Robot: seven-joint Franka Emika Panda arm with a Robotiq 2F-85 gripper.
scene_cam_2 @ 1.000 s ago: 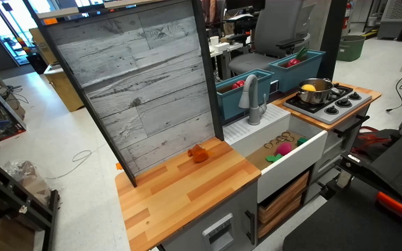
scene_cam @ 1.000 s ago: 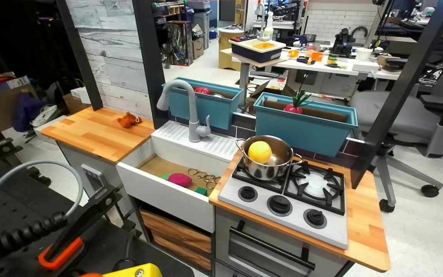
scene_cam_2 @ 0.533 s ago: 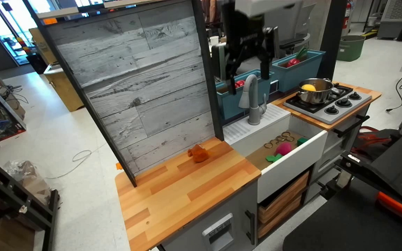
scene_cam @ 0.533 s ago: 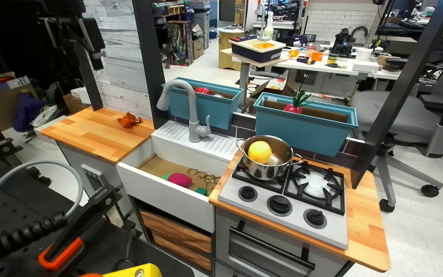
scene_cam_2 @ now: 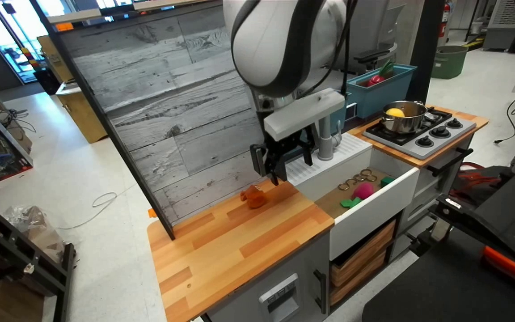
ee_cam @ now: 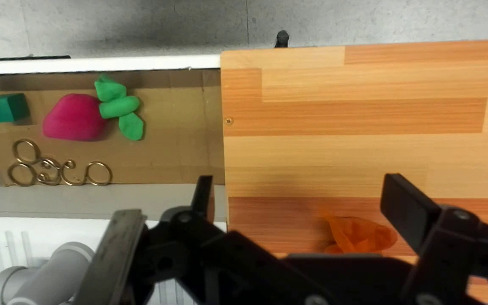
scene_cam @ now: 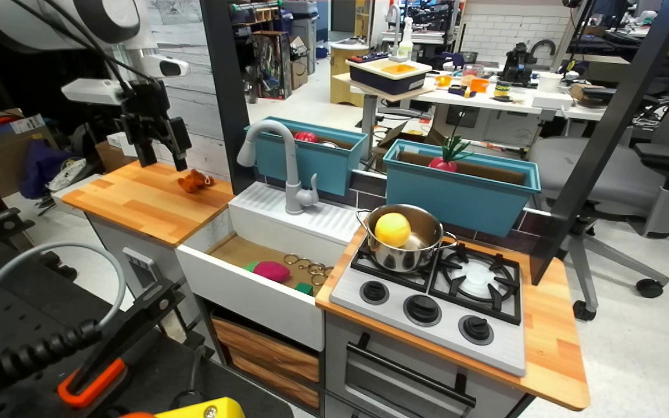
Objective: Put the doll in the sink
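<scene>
Doll (ee_cam: pixel 364 234), orange and soft-looking, lies on the striped butcher-block countertop (ee_cam: pixel 354 161) — beside the white-walled sink (ee_cam: pixel 163 63); over the countertop we see the black gripper (ee_cam: pixel 301 199), jaws spread wide; on the sink's tan bottom (ee_cam: pixel 172 131) we find a plump magenta toy vegetable (ee_cam: pixel 74 117) with green leaves (ee_cam: pixel 119 106), a green block (ee_cam: pixel 6 108) and curled, shiny metal rings (ee_cam: pixel 60 171).

Robotics lab or workshop, white robot arm (scene_cam_2: pixel 268 58) above a mock kitchen (scene_cam: pixel 335 339) with wooden counter (scene_cam: pixel 131 200), cardboard-bottomed sink (scene_cam: pixel 247 293), faucet (scene_cam: pixel 292 165) and stove (scene_cam: pixel 449 313), beyond it a cluttered workbench (scene_cam: pixel 474 103), a gray office chair (scene_cam: pixel 578 165), cardboard boxes (scene_cam: pixel 9 165) to one side
</scene>
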